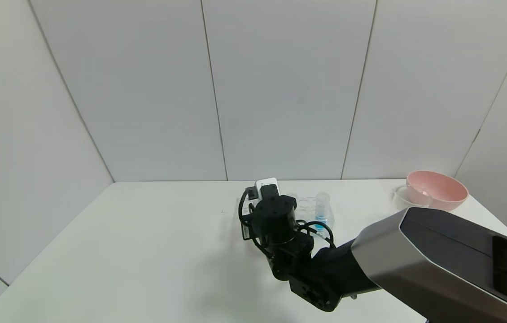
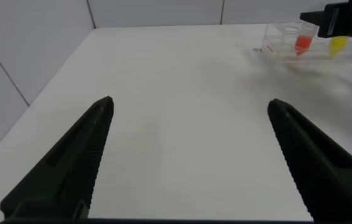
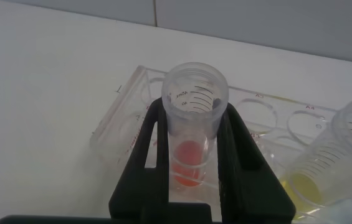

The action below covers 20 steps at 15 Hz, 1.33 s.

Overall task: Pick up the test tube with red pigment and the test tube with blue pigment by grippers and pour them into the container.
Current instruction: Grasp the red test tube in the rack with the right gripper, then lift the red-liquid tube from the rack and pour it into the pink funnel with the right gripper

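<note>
While upright in the rack [image 3: 132,118], the red tube [image 3: 193,124] sits clamped between the right gripper [image 3: 194,180] jaws.

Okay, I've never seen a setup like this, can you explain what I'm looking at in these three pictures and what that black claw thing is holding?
It is a two-armed robot at a white table. The wide picture comes from its head; the other two from cameras on its wrists. The right gripper is shut on the test tube with red pigment, which stands in a clear rack beside a yellow tube. The test tube with blue pigment stands in the same rack. The left gripper hangs open over bare table. At the far right are a pink bowl and the container.
</note>
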Available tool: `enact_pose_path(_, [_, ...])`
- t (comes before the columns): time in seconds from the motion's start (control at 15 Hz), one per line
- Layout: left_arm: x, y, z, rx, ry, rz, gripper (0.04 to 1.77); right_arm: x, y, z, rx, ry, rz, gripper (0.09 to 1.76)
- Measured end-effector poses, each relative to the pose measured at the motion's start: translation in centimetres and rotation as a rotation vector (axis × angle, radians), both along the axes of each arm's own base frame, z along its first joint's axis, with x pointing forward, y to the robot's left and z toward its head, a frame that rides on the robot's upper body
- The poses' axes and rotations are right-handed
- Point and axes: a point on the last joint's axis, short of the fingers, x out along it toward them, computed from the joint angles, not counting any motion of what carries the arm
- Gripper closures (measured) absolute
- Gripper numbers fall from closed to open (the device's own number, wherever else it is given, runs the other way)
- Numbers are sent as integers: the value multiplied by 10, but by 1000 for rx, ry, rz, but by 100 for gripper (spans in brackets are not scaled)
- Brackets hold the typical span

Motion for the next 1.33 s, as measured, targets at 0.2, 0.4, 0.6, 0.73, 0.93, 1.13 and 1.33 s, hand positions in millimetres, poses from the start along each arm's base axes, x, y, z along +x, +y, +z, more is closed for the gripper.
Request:
enact_pose_path(0.2, [0, 0, 0, 0, 0, 0, 5, -1, 1, 4, 5, -6, 4, 135])
enact_pose_path(0.4, [0, 0, 0, 0, -1, 0, 5, -3, 0, 19, 6, -33, 10, 135])
enact_pose_path(0.6, [0, 0, 0, 0, -1, 0, 5, -6, -5, 46, 13, -79, 30, 134])
enact_pose_path(0.73, [0, 0, 0, 0, 0, 0, 5, -8, -8, 60, 12, -85, 35, 134])
enact_pose_path(0.93, [0, 0, 0, 0, -1, 0, 5, -9, -10, 73, 29, -107, 29, 134])
enact_pose_path(1.13, [0, 0, 0, 0, -1, 0, 5, -10, -11, 75, 27, -110, 31, 134])
enact_pose_path(1.33, [0, 0, 0, 0, 0, 0, 5, -11, -13, 78, 27, -112, 32, 134])
